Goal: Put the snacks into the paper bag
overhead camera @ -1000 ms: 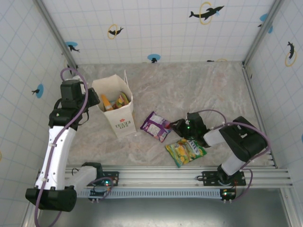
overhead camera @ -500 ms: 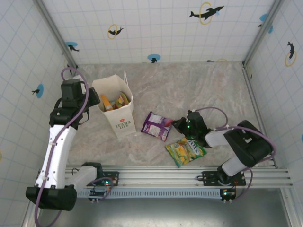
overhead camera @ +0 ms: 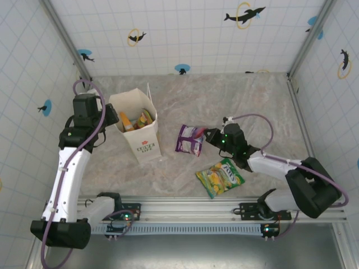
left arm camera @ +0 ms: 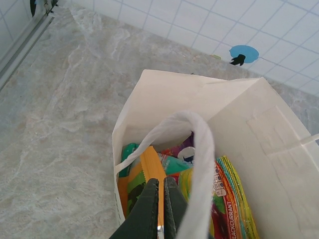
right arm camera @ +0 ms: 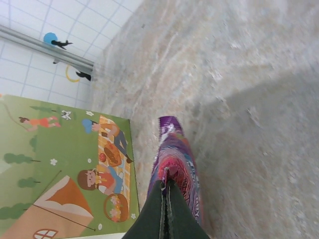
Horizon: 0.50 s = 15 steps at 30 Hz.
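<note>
Right gripper [overhead camera: 208,138]: clamped shut on right edge of purple packet [overhead camera: 189,140], mid-frame in top view. Right arm stretched low from lower-right base toward centre, forearm angled up-left. Left gripper [overhead camera: 114,119]: pinched shut at left rim of paper bag [overhead camera: 145,143], upper left. Can't tell what it nips. Left arm reared up along left edge, wrist bent over bag mouth. Orange packet [left arm camera: 148,169] inside bag. Green-yellow packet [overhead camera: 220,177] flat on table [overhead camera: 235,101], lower centre.

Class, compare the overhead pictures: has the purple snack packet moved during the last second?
Yes. The purple packet, pinched by the right tool, has shifted toward the far wall, away from the green-yellow packet, which stayed put.
</note>
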Motion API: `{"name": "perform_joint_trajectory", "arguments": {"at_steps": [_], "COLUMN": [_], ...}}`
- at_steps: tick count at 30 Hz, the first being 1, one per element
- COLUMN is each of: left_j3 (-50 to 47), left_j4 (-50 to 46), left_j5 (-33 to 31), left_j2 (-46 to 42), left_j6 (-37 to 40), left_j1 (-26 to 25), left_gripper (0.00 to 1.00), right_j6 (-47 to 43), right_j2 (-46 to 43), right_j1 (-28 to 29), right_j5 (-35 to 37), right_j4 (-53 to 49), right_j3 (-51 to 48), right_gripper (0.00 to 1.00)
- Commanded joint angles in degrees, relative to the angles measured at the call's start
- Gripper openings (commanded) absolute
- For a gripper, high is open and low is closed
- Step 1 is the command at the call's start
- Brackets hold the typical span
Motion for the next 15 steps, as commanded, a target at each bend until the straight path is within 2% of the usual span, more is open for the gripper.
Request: {"name": "perform_joint_trajectory", "arguments": {"at_steps": [1, 9, 15], "left_j3": [1.4, 1.6, 1.4], "left_j4": [0.1, -0.4, -0.1], "left_j5": [-0.1, -0.4, -0.2], "left_j2": [0.1, -0.1, -0.4], "left_j6": [1.2, 1.1, 1.1], "left_j1": [-0.1, -0.1, -0.1], "left_gripper": [0.09, 0.09, 0.09], "right_j6": [-5.0, -12.5, -17.0], "right_j2": [-3.7, -7.4, -8.0], "right_j1": [1.2, 4.0, 5.5], "right_j5": [4.0, 9.0, 10.1], "right_j4": [-3.3, -9.7, -11.5], "right_j3": [4.6, 11.5, 15.5], "right_gripper": [0.0, 0.0, 0.0]}}
